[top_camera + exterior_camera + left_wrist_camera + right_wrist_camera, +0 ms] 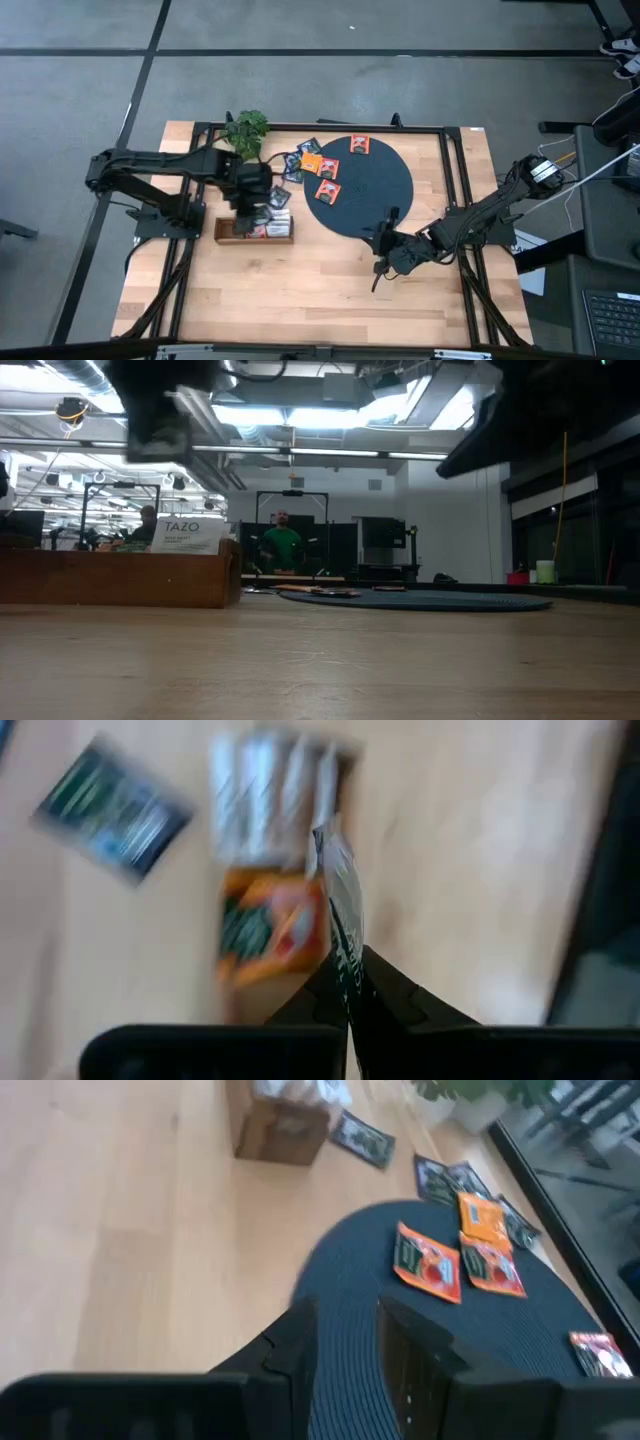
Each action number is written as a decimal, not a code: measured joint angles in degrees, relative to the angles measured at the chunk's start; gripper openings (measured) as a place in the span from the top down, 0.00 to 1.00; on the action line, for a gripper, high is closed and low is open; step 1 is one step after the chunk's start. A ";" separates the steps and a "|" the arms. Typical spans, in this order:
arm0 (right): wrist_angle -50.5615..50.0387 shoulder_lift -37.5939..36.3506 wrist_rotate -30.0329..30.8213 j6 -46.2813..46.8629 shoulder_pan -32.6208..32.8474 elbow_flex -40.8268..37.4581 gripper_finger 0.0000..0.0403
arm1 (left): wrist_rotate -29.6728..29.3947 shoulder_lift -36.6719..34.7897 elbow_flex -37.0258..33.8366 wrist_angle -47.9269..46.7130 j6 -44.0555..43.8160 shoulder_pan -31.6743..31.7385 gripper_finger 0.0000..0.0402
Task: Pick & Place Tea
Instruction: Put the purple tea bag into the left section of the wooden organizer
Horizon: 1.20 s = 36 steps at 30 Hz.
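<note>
My left gripper (256, 205) hangs over the wooden tray (225, 235), shut on a dark-and-white tea sachet (340, 900) that I see edge-on. The tray holds white and orange sachets (270, 920). More tea lies flat on the dark disc (375, 190): red-orange sachets (428, 1260) (490, 1270) and one at the far side (358, 146). Dark sachets (445, 1180) lie on the wood beside the disc. My right gripper (345, 1350) stands open over the disc's near rim, with nothing between its fingers. My left gripper pinches the sachet between its two fingers by the edge nearest them (348, 978). The fingers come from above, pointing steeply down. The sachet sticks out past the fingertips, edge-on to the wrist camera, lifted clear above the tray.
A green plant (247, 130) stands at the far edge behind the tray. Another dark sachet (110, 805) lies on the wood by the tray. Bare wood stretches along the table's near side (300, 290). A person in green (283, 545) stands far behind the table.
</note>
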 joint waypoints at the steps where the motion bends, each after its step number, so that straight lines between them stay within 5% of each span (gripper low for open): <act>1: -0.16 0.00 0.44 1.16 0.00 -0.41 0.74 | -1.74 -0.48 0.00 -2.59 -0.12 -0.39 0.99; 12: -0.17 0.00 0.61 3.33 -0.04 -1.32 0.74 | -4.13 -3.32 -8.41 -7.85 -1.66 -3.42 0.99; 25: -0.60 0.00 0.66 3.04 -0.40 -1.32 0.74 | -6.45 -17.20 -20.77 -2.09 -4.07 -3.52 0.99; 36: 0.70 0.00 0.70 3.06 -2.30 -1.32 0.74 | -8.39 -17.72 -28.38 2.41 1.96 -3.52 0.99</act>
